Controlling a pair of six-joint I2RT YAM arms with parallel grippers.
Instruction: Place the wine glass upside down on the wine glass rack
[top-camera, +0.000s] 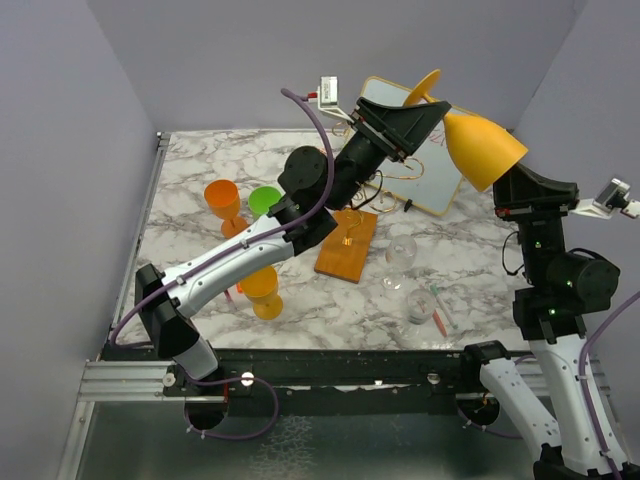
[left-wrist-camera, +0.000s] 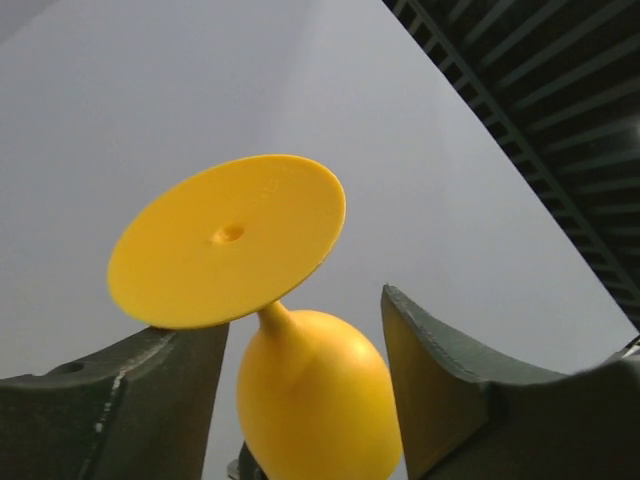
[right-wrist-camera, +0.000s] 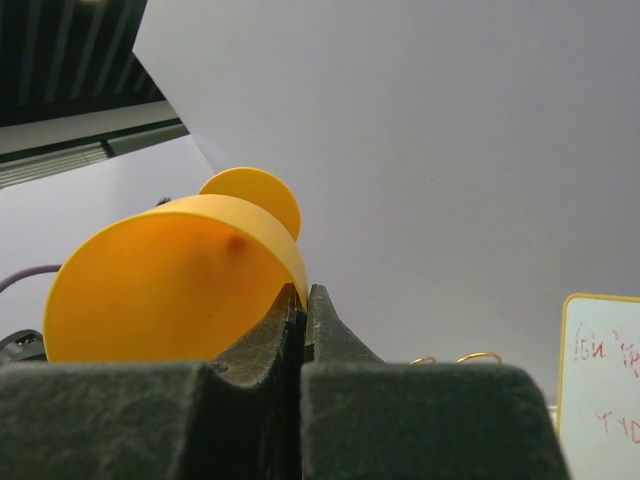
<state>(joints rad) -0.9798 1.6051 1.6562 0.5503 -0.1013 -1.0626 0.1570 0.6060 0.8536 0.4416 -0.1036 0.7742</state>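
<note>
The wine glass (top-camera: 485, 148) is held high, right of the wine glass rack (top-camera: 345, 250), its rim clenched by the right fingers (right-wrist-camera: 262, 345); the left fingers (left-wrist-camera: 445, 370) are spread around its stem; placing it upside down is judged not yet done.

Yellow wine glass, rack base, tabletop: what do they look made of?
Yellow wine glass: looks like moulded plastic, opaque with a satin sheen and a small dimple at the foot's centre.
Rack base: likely wood, orange-brown and matte; grain too small to see.
Table: white, grey-veined marble pattern; stone or printed laminate, cannot tell.
</note>
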